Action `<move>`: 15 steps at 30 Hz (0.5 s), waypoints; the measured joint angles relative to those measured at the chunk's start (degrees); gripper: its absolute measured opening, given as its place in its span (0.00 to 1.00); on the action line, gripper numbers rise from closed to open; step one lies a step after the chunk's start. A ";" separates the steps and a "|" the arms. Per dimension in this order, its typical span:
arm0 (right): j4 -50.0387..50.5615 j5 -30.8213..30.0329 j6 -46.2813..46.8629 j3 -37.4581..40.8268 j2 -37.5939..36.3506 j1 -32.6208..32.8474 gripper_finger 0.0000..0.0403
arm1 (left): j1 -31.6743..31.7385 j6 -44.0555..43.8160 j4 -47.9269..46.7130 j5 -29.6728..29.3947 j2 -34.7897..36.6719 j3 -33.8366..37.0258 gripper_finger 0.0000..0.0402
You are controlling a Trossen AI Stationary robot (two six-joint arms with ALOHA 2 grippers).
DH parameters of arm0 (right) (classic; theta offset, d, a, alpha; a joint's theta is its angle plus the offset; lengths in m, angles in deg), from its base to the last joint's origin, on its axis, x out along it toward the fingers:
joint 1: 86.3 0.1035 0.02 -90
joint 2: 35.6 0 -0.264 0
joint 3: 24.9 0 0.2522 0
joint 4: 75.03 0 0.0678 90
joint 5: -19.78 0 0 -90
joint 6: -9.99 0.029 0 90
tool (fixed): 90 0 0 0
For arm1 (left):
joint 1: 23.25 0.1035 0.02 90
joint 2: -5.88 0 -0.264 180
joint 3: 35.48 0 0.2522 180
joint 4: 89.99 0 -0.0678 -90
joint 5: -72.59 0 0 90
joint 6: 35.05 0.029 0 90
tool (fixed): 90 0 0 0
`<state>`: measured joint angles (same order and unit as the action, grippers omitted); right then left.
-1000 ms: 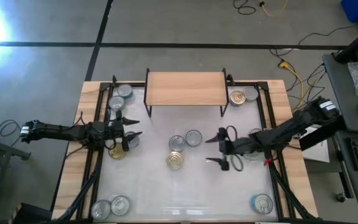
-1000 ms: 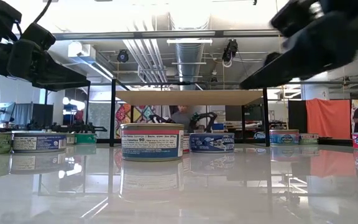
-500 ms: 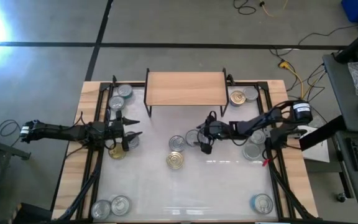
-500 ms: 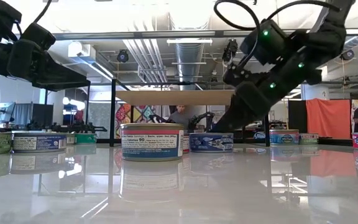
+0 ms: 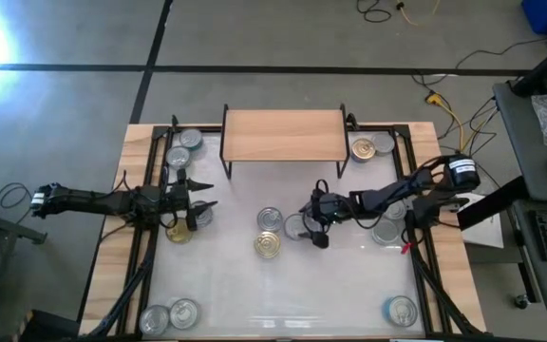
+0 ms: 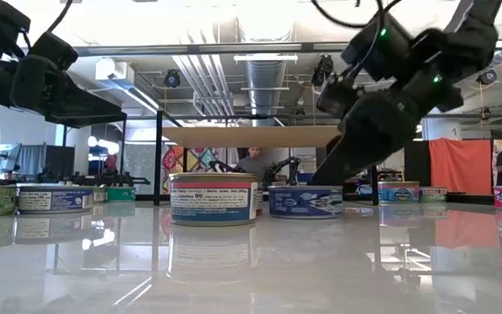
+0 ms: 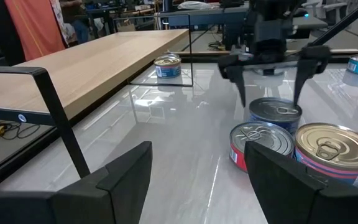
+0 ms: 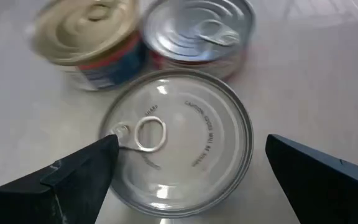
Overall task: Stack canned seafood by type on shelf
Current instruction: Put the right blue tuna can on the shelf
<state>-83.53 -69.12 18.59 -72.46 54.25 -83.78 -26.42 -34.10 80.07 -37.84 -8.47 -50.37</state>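
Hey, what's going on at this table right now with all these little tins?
The right gripper hangs open just above a silver-topped tin in the middle of the table, one finger on either side, not yet closed. A gold-topped tin and another silver one sit right beside it. The left gripper waits open near the left edge. The shelf has no tins on it.

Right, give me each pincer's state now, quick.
Left pincer: open, holding nothing, at the table's left side.
Right pincer: open, straddling a silver-topped tin at mid-table, not closed on it.
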 joint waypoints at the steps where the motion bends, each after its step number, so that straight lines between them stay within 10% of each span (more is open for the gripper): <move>1: 1.19 0.02 0.15 0.00 -0.85 0.50 0.99 | 0.02 0.00 0.00 -0.02 0.00 -0.02 0.60; 10: 12.72 -1.12 1.95 0.00 -9.96 5.74 0.99 | 0.11 5.62 3.71 -2.46 -0.14 0.00 0.60; 15: 21.69 -5.28 3.37 0.11 -15.15 7.00 0.99 | 0.11 -13.87 16.83 -1.11 -0.28 0.00 0.60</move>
<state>-61.84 -74.39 21.96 -72.36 39.09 -76.79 -26.32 -47.97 96.89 -38.95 -8.75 -50.37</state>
